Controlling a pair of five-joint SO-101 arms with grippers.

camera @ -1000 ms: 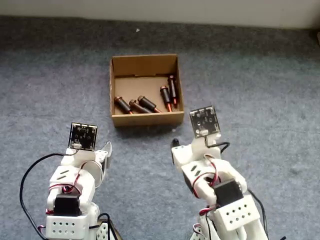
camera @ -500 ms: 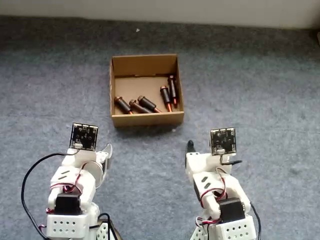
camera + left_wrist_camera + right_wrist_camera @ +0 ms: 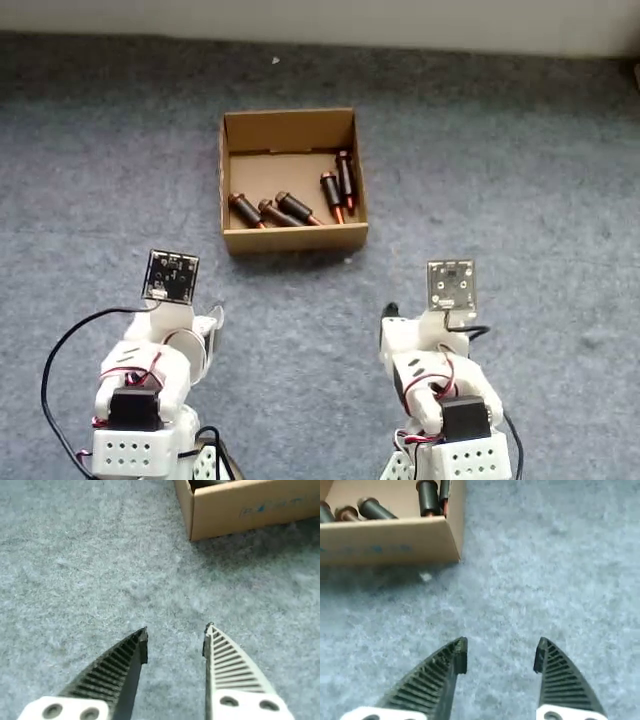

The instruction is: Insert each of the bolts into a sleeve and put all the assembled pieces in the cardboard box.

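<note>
Lying in cardboard box (image 3: 295, 238), five assembled pieces (image 3: 294, 207)

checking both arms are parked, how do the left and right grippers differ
Left gripper has one black and one white finger; right gripper has two black. Left sits off the box's left near corner, right off its right near corner. Both are open, empty, over carpet.

— Where do the arms sit?
— Both are folded low at the near edge, the left arm (image 3: 150, 365) at near left and the right arm (image 3: 438, 375) at near right, each pointing toward the far side.
— And the grippers?
— The left gripper (image 3: 175, 630) has its jaws apart, tips angled down. The right gripper (image 3: 501, 641) is spread the same way.
</note>
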